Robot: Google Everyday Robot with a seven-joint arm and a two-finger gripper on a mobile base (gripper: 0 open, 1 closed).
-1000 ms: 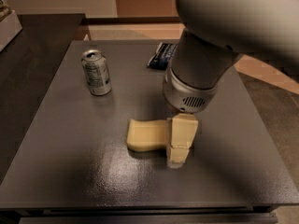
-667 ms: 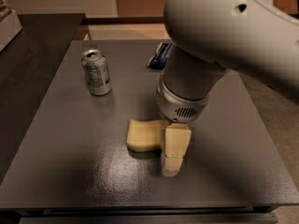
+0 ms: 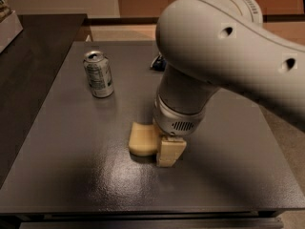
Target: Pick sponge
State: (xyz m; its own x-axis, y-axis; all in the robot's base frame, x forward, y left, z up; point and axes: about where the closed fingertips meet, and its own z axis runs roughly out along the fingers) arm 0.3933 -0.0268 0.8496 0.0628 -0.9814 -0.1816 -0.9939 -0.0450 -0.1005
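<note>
Since the frame a second back, the end effector [image 3: 169,152] has slid leftward toward the sponge [image 3: 142,140] and now stands hard against its right end. Less of the foam shows than before, because the cream block of the end effector covers that end. It points straight down, its tip at or just above the bench [image 3: 71,171]. Whether it is clenched on the sponge or released cannot be told from this view, since its far side is hidden. The sponge, pale yellow, lies flat on the bench near the middle, a little toward the front edge; it does not appear to have shifted. Above, the arm [image 3: 214,51] — a thick white shell — has swung across and fills the upper right of the view. Behind it a dark object [image 3: 158,62] peeks out at the arm's left side, mostly hidden. A soda can [image 3: 98,74] stands upright well apart from the sponge, toward the far left of the bench.
</note>
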